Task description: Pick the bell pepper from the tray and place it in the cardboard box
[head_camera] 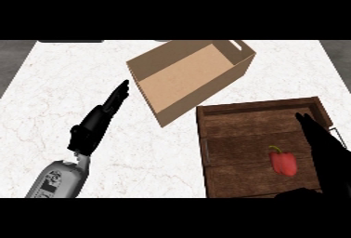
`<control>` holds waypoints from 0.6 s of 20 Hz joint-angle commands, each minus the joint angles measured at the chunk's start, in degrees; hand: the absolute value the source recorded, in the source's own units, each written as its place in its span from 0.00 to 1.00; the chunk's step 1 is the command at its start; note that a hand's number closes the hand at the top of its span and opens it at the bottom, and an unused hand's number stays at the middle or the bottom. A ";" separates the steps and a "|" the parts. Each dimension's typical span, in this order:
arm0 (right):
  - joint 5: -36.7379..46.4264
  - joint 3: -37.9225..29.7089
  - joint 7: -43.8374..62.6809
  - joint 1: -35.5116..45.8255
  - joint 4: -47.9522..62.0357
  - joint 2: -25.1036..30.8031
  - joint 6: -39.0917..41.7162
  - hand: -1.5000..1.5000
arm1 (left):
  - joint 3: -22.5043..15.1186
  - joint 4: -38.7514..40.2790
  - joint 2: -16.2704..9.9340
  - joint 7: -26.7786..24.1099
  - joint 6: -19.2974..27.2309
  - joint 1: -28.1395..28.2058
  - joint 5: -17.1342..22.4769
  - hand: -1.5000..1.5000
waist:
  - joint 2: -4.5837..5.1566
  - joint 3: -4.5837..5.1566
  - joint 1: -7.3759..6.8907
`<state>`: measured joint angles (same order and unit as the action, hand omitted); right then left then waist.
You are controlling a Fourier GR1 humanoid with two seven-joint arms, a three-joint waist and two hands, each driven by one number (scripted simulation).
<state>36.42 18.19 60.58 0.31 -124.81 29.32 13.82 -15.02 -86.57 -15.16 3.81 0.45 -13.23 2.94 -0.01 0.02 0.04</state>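
With the right robot hand (322, 144) open and empty beside the bell pepper (283, 162) in the tray (226, 139), it should close around the pepper's body before lifting toward the cardboard box (185, 76).

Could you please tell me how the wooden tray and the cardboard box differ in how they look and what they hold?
The wooden tray is dark brown planking, while the cardboard box is pale tan. The tray is shallow with low walls; the box is deeper with taller sides. The tray holds the red bell pepper; the box holds nothing. The tray sits fairly square to the view, the box is turned at an angle. Both are open-topped, rectangular and rest on the marble counter.
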 commanded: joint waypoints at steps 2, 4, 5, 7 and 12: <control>2.59 0.99 5.23 0.53 -0.40 -2.98 4.50 0.00 | 0.06 -1.43 2.24 4.75 0.65 -2.44 -2.52 0.50 | -0.05 -0.01 0.12; 2.74 -0.25 3.25 2.48 3.50 -4.23 4.89 0.00 | 3.03 2.89 0.86 -1.54 -1.82 -0.93 -1.93 0.50 | 0.03 0.00 -0.03; 2.97 -0.64 1.83 -2.58 1.10 -2.23 4.25 0.00 | 4.44 -0.60 -1.66 -1.30 -4.82 1.97 1.41 0.50 | -0.06 -0.01 0.02; 1.35 -4.55 -2.03 0.15 6.46 -2.72 4.63 0.00 | 2.77 0.09 1.26 0.89 -3.34 -0.40 -1.19 0.50 | 0.01 -0.02 -0.01; 2.37 -4.69 -3.29 -1.55 7.18 -4.73 6.01 0.00 | 2.23 0.81 3.34 -0.86 -2.72 1.58 -4.09 0.50 | 0.01 -0.02 0.14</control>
<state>39.60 16.21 56.78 -0.53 -119.24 24.76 17.10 -12.78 -87.76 -13.46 4.37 -2.21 -11.70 0.51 -0.02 0.01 0.00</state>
